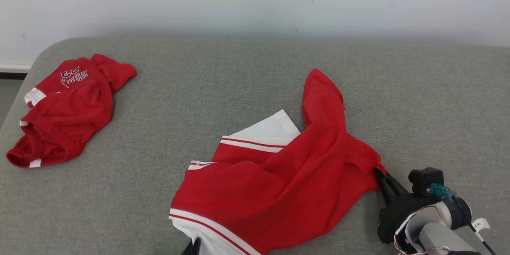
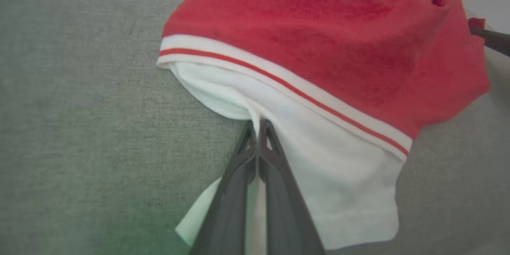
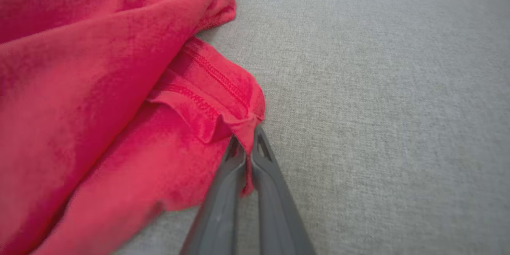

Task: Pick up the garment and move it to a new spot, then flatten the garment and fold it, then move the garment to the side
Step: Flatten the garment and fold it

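Red and white, the shirt (image 1: 279,183) lies crumpled on the grey cushion (image 1: 239,75), in the near middle of the head view. One red part reaches away toward the wall (image 1: 255,0). The right gripper (image 1: 380,177) is at the shirt's right edge, closed on a bit of red cloth. A small dark bit of the left gripper (image 1: 195,246) shows at the bottom, touching the shirt's white corner. Another red shirt (image 1: 67,107) with white letters lies in a heap at the left end of the cushion, well apart from the first.

In the left wrist view, the left gripper (image 2: 257,127) has its two fingers pressed together. They pinch a fold of the white part of the shirt (image 2: 318,28). A white band with a thin red line runs across the shirt, and past it the cloth is red. The right gripper's dark finger (image 2: 494,40) pokes in at the right edge, by the red cloth.

In the right wrist view, the right gripper (image 3: 248,139) is closed too. Its tips pinch a red hem corner of the shirt (image 3: 99,87). The red cloth is piled on the left, and the grey cushion (image 3: 378,107) lies on the right.
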`<state>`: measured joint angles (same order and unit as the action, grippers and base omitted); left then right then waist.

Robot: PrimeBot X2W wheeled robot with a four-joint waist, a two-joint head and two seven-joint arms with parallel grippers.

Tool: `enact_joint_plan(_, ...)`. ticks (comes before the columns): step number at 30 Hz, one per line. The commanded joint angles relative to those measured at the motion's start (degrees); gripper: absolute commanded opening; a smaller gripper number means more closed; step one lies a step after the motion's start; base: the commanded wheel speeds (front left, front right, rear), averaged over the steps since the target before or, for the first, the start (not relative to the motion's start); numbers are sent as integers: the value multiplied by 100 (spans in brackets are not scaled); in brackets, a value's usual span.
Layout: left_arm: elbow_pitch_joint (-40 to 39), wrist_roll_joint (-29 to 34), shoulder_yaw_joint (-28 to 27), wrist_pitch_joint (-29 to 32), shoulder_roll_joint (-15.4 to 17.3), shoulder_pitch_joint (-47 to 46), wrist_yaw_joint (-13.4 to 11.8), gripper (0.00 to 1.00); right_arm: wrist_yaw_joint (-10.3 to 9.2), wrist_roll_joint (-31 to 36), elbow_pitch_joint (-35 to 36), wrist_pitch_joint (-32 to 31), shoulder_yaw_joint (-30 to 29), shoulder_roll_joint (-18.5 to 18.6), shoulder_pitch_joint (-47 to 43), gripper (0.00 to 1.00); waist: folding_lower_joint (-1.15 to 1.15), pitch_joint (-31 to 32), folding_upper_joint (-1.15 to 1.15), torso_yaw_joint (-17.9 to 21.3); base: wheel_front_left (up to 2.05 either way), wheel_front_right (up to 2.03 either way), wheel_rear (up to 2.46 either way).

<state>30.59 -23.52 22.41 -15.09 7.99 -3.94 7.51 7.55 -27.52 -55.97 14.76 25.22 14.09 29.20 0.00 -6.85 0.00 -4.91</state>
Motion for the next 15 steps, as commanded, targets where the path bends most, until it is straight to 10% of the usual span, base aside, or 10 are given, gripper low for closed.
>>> enact_joint_plan(1, -154, -23, -65, -12, 39, -108, -8, 0, -13, -95, 147, 39, 86, 91, -142, 0, 0, 97, 0, 88, 0, 0, 0)
enact_joint_plan(15, -1611, -380, -240, 329, 807, -1794, -8, 0, -13, -1533, 2176, -651, 321, 717, 204, 0, 0, -62, 0, 707, 0, 0, 0)
